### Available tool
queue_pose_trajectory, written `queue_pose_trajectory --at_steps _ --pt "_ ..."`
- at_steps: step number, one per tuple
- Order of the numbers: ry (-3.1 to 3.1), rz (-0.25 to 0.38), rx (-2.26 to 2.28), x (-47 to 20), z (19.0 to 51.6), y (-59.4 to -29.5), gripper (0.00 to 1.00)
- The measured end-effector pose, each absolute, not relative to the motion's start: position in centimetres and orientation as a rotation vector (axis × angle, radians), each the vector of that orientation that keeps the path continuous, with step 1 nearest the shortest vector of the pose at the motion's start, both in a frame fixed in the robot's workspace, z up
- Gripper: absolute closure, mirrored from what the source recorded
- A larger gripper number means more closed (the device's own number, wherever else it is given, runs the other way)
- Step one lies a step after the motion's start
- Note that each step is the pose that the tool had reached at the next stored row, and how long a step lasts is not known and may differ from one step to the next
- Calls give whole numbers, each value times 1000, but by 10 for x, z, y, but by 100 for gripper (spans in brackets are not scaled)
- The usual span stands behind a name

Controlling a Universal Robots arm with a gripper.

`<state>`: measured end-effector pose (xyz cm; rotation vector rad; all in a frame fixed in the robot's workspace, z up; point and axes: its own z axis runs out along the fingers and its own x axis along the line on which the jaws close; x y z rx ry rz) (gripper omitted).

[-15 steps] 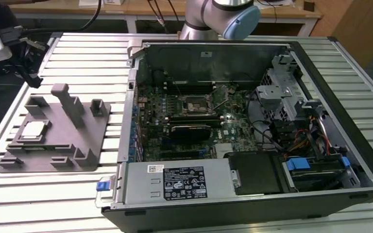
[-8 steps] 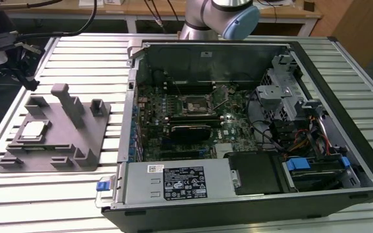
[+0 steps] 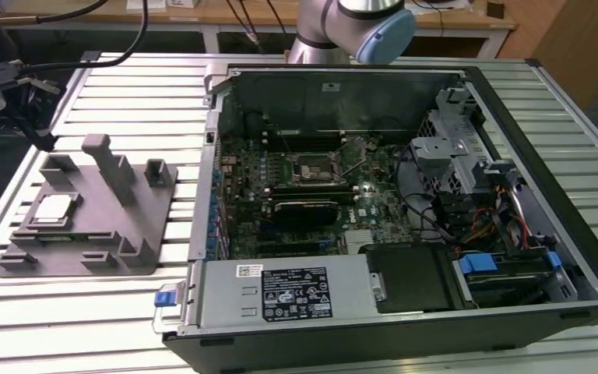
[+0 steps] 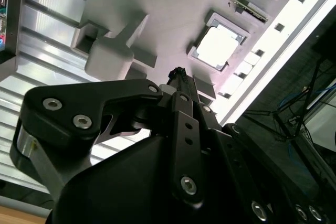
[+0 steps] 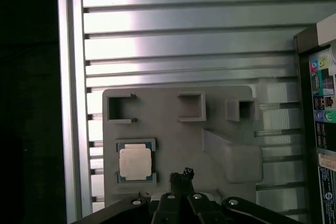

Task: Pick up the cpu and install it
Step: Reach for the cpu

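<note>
- we see the cpu (image 5: pixel 135 162) seated flat in a square recess of the grey fixture plate (image 5: pixel 173 140) on the slatted bench (image 5: pixel 184 40), beside the open computer case (image 3: pixel 341 97).
- our pincer (image 5: pixel 182 174) looks pressed together, pinching nothing, above the plate.
- the cpu sits off the pincer's tip, on the side away from the case, near but apart; being square, it has no long axis.

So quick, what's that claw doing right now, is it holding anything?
Gripper: shut, holding nothing. The cpu lies in its pocket on the grey fixture plate, apart from the gripper.
</note>
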<state>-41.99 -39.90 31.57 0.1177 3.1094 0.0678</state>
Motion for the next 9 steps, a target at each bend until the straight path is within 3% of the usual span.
queue_pose_trajectory --at_steps 9 --pt "3109 68 118 -432 306 -399 89"
